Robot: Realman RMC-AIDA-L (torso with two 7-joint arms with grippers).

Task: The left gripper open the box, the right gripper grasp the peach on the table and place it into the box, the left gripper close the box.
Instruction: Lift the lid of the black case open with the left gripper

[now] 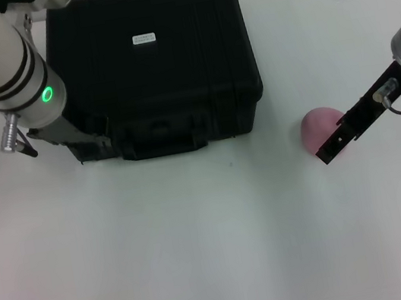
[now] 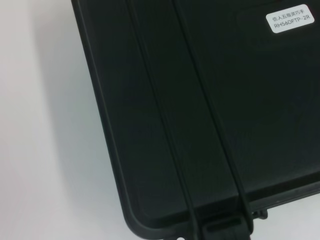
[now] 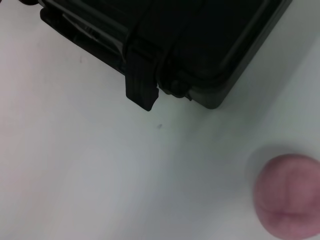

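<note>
Head view: ribbed hard-plastic box (image 1: 152, 66) lies shut; round matte peach (image 1: 320, 127) nearby.

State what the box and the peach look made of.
The box: likely hard moulded plastic, matte black, judging by its ribbed lid and rounded corners. The peach: soft matte pink skin with a faint crease; real or imitation cannot be told.

Setting: a laboratory or robot test bench. Evidence: a plain white desk (image 1: 203, 257) with a bare, uniform surface; two robot arms reach in over it, one white with black bands and a green glowing ring (image 1: 46, 94), one grey-silver. A black hard equipment case (image 1: 157, 72) stands on the desk, bearing a small white printed label (image 2: 290, 21) with a model code. No domestic or shop furnishings appear in any view.
</note>
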